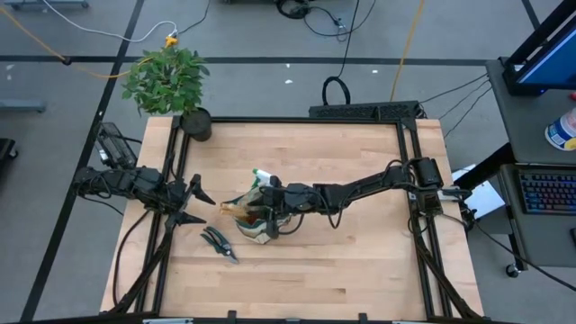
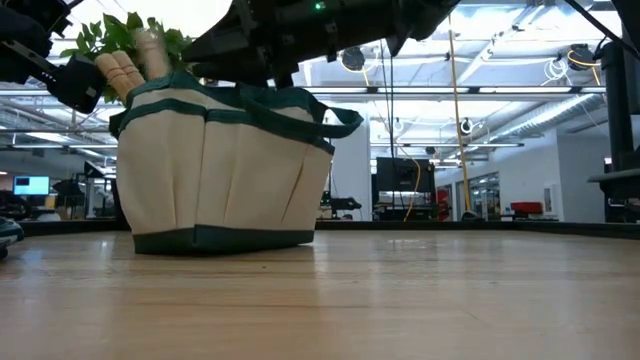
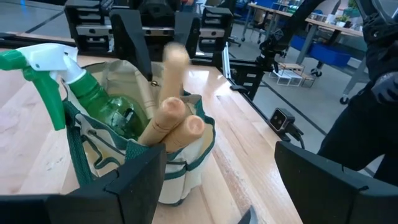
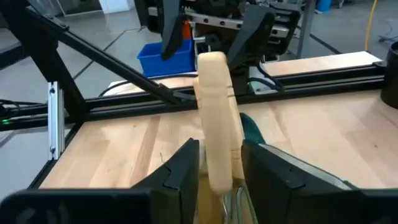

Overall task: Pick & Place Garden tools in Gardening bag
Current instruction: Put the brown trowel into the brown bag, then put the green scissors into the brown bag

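The beige gardening bag (image 1: 255,219) with green trim stands on the table's middle; it also shows in the low view (image 2: 225,165). A green spray bottle (image 3: 93,93) and two wooden tool handles (image 3: 177,121) stick out of it. My right gripper (image 1: 273,202) is over the bag, opening to let go of a third wooden-handled tool (image 4: 214,124). My left gripper (image 1: 194,203) is open and empty just left of the bag, its fingers (image 3: 127,183) wide apart. Black pruning shears (image 1: 219,243) lie flat on the table in front of the bag, to its left. My right gripper is letting go of the tool's wooden handle (image 4: 217,168) between its two fingers, on the handle's lower part. The fingers reach in from the table's right side and lie across the handle. The handle stands nearly upright above the bag; its lower end is hidden by the fingers and the bag.
A potted green plant (image 1: 167,79) in a black pot (image 1: 195,124) stands at the table's far left corner. Black frame rails (image 1: 288,120) run along the table's edges. Bare wood lies right of and in front of the bag.
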Tool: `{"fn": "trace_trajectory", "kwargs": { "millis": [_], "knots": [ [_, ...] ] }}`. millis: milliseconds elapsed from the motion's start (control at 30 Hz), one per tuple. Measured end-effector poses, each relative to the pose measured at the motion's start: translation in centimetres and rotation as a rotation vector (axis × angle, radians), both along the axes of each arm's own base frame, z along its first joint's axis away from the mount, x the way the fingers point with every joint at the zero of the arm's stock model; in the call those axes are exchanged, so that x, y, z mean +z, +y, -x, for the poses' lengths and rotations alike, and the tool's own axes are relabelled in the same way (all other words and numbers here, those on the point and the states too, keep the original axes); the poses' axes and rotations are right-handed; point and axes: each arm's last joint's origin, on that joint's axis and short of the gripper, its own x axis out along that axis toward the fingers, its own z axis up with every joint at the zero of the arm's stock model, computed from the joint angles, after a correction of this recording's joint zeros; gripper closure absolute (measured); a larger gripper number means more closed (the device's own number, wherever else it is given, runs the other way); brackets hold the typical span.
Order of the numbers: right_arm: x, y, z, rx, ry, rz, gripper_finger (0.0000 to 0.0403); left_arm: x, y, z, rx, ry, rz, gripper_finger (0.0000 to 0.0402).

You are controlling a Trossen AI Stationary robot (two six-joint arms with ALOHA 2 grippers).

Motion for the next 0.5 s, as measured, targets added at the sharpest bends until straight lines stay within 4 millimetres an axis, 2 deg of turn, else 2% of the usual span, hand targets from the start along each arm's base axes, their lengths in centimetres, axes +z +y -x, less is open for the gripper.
{"fn": "trace_trajectory", "kwargs": {
  "millis": [333,500],
  "knots": [
    [0.3,-0.3,-0.1,-0.012,-0.030,0.000,0.0256,0.0,0.0,0.0,0.002,0.003,0.008,0.0094],
    [2.3,-0.3,0.2,-0.008,-0.145,-0.013,0.0256,0.2,0.0,0.0,0.011,0.001,0.063,0.0094]
  ]
}}
